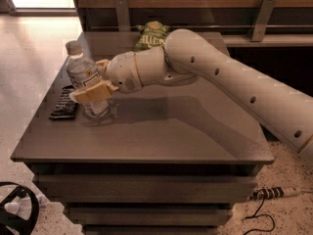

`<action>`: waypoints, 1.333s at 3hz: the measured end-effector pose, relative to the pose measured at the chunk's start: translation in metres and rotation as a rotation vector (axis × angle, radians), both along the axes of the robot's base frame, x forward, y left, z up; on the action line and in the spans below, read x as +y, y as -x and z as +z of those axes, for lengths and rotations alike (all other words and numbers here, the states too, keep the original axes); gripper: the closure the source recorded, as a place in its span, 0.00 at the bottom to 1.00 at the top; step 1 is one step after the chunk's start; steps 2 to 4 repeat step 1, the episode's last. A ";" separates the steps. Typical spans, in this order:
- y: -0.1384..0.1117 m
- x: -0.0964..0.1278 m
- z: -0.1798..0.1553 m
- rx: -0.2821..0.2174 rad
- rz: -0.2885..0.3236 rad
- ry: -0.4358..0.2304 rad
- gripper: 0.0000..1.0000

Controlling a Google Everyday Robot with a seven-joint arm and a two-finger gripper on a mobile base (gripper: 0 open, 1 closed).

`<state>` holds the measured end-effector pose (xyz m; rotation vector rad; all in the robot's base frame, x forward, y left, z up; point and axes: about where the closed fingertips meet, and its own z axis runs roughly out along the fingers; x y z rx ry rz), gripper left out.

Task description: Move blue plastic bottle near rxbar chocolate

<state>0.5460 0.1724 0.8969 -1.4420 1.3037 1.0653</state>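
Observation:
The blue plastic bottle (81, 68), clear with a white cap and white label, stands upright at the table's left side. My gripper (94, 82) is opening around its lower body, with one tan finger (91, 94) crossing in front of it. The bottle's base rests on the table. The rxbar chocolate (63, 104), a flat black wrapper, lies just left of the bottle near the table's left edge, a small gap apart. My white arm reaches in from the right.
A green crinkled chip bag (152, 35) lies at the back of the grey table (171, 136). A wooden wall with metal brackets stands behind. A cable (274, 192) and a black round object (14, 214) lie on the floor.

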 end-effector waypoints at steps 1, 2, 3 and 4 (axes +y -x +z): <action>0.001 0.002 0.000 0.000 0.004 0.000 0.00; 0.001 0.002 0.000 0.000 0.004 0.000 0.00; 0.001 0.002 0.000 0.000 0.004 0.000 0.00; 0.001 0.002 0.000 0.000 0.004 0.000 0.00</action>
